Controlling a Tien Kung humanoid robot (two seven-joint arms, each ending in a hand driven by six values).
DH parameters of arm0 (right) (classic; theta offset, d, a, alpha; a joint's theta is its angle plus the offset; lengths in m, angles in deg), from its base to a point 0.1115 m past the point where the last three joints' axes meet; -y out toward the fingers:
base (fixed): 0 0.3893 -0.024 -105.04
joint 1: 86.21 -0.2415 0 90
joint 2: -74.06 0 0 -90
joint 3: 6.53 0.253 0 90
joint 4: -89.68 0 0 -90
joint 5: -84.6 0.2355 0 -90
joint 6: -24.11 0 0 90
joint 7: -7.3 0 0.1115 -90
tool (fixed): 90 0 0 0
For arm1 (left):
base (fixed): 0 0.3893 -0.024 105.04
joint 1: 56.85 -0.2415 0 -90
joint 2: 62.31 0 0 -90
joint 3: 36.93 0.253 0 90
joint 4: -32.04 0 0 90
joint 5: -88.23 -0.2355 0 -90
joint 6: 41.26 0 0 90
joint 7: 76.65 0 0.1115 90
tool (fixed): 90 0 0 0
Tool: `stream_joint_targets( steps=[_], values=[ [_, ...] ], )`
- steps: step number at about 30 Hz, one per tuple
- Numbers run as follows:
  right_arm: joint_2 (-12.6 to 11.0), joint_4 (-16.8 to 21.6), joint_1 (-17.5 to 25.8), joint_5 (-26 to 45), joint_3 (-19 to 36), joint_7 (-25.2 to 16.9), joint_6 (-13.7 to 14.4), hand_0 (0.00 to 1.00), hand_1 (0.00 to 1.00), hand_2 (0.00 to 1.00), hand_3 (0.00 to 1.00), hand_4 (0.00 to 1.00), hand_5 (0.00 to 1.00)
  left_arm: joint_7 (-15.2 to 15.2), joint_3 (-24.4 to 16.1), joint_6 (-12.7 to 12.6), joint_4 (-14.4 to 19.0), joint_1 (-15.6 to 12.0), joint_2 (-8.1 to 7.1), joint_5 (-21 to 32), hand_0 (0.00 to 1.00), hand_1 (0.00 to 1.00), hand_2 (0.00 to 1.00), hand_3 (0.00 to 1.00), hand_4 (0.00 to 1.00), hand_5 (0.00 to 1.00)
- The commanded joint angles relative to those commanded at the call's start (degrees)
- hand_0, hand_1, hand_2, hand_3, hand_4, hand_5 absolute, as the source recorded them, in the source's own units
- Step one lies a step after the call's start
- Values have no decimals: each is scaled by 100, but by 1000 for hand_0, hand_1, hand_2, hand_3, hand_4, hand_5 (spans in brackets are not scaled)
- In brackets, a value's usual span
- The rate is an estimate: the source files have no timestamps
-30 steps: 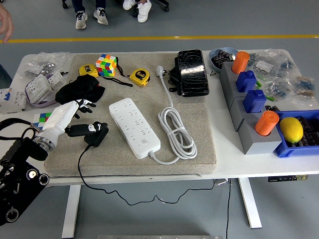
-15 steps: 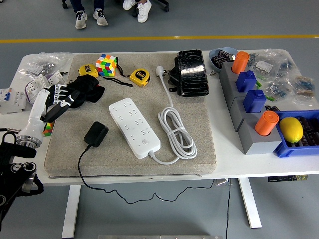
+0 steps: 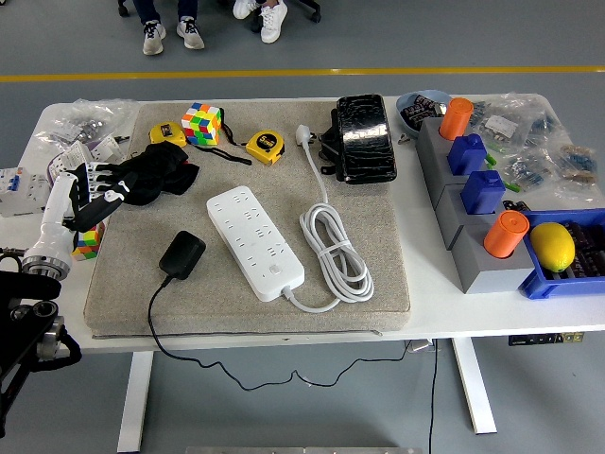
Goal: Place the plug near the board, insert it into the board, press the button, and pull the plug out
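Black blocky plug adapter lying loose on the beige felt mat, near-left, just left of the white multi-socket power board (not touching, black cord trailing off the near edge). Left robot hand hovering over the table's left side, white fingers spread, holding nothing. Small multicoloured cube just beneath it.

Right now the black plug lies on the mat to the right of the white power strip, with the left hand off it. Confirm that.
Not quite: the head view shows the black plug on the mat left of the white power strip. The left hand is indeed off it.
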Motion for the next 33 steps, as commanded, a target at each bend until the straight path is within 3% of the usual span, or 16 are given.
stream_joint_targets(
  steps=[33],
  values=[
    [18,0,46,-24,79,22,33,477,587,543,509,850,371,140,-335,156,66,-120,7,-72,356,480,527,561,848,279]
  ],
)
